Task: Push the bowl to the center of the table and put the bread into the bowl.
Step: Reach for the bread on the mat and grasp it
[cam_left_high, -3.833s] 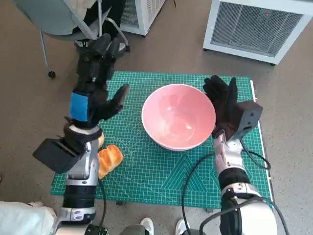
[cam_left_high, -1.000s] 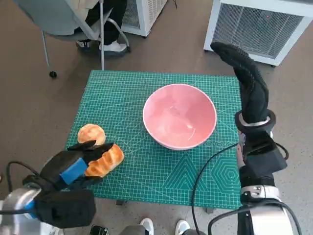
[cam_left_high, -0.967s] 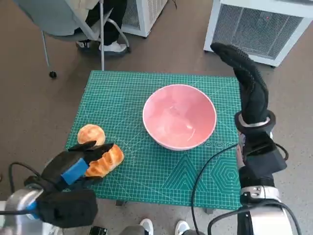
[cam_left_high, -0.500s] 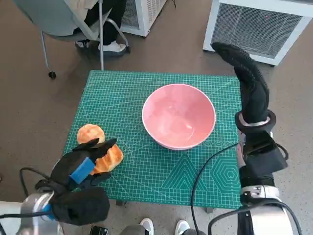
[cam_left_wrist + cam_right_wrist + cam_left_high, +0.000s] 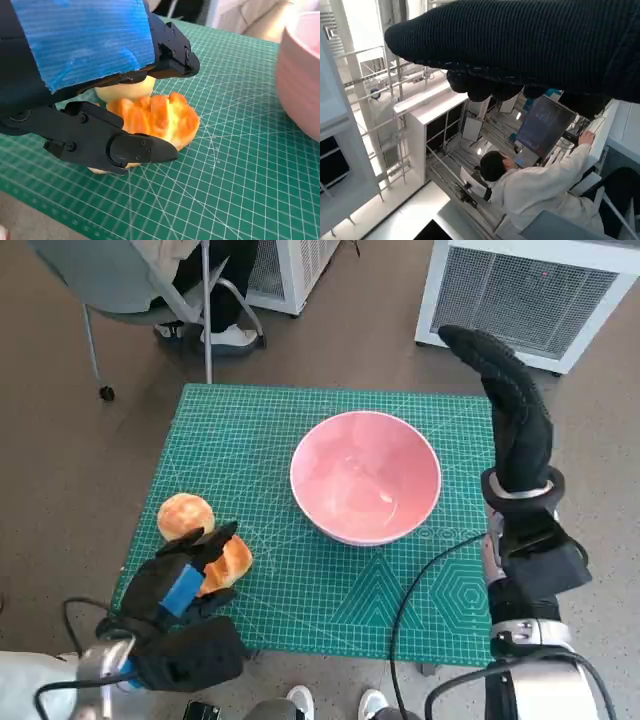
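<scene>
The pink bowl (image 5: 365, 478) stands empty near the middle of the green mat (image 5: 300, 420); its side (image 5: 300, 75) shows in the left wrist view. A ridged orange bread loaf (image 5: 232, 562) (image 5: 160, 117) lies at the mat's near left, with a round bun (image 5: 186, 515) (image 5: 125, 90) just behind it. My left hand (image 5: 180, 578) (image 5: 85, 45) reaches over the loaf, fingers above it and thumb at its near side, still apart. The loaf rests on the mat. My right hand (image 5: 505, 400) is raised over the mat's right edge and holds nothing.
A chair (image 5: 120, 280) with a seated person's legs stands beyond the far left corner. A white grilled unit (image 5: 530, 290) stands at the far right. Black cables hang by my right arm. A person (image 5: 530, 185) in white shows in the right wrist view.
My left hand has crept a little forward and right, so its fingers now straddle the loaf. The bowl and both breads have barely moved; my right hand has risen.
</scene>
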Motion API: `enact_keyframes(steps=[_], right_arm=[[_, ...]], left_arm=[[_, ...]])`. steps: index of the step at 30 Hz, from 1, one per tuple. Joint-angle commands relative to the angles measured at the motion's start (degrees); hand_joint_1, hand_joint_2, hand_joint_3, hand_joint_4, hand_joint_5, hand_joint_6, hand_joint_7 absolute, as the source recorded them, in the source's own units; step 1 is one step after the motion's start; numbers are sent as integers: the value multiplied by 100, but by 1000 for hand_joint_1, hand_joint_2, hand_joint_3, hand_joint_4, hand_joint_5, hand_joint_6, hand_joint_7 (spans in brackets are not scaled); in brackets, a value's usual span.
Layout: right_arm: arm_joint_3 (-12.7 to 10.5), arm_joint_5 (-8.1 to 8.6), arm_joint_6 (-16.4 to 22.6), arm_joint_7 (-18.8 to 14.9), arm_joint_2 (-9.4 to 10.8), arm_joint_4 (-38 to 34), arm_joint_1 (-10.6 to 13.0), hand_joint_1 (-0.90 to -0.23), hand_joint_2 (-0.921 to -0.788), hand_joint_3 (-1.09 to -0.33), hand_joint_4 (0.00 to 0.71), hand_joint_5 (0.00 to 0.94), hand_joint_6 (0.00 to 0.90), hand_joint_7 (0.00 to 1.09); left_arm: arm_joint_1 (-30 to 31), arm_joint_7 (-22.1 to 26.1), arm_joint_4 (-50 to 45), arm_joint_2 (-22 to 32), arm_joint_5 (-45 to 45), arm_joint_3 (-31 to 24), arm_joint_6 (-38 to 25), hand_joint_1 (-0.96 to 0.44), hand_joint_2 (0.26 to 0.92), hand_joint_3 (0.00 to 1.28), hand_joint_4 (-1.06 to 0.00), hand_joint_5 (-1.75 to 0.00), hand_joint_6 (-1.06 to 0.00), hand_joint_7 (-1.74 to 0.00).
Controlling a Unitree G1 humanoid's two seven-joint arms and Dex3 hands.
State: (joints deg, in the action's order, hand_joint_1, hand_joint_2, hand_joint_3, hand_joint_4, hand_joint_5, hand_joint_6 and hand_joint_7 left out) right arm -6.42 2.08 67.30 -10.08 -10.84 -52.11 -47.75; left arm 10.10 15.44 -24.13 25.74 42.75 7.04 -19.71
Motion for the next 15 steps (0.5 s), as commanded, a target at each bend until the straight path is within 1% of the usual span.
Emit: enact_keyframes(steps=[1, 4, 8, 15], right_arm=[[19, 72, -54, -63, 44, -83, 159, -583, -921, -762, 372, 2, 187, 373], [16, 106, -72, -84, 52, -88, 151, -581, -921, -762, 373, 2, 186, 371], [16, 144, -87, -108, 70, -74, 153, -580, -921, -762, 373, 2, 186, 369], [38, 186, -78, -135, 107, -55, 168, -582, -921, -761, 373, 2, 187, 367]], left_arm=[[163, -214, 177, -160, 195, 146, -94, -394, 921, 124, -499, -41, -432, -33], [202, -200, 226, -186, 312, 231, -186, -363, 921, 80, -574, -56, -461, -40], [202, -5, 257, -160, 483, 351, -386, -334, 920, 43, -649, -65, -487, -42], [150, 123, 374, -190, 560, 461, -588, -266, 917, 12, -765, -103, -529, -47]])
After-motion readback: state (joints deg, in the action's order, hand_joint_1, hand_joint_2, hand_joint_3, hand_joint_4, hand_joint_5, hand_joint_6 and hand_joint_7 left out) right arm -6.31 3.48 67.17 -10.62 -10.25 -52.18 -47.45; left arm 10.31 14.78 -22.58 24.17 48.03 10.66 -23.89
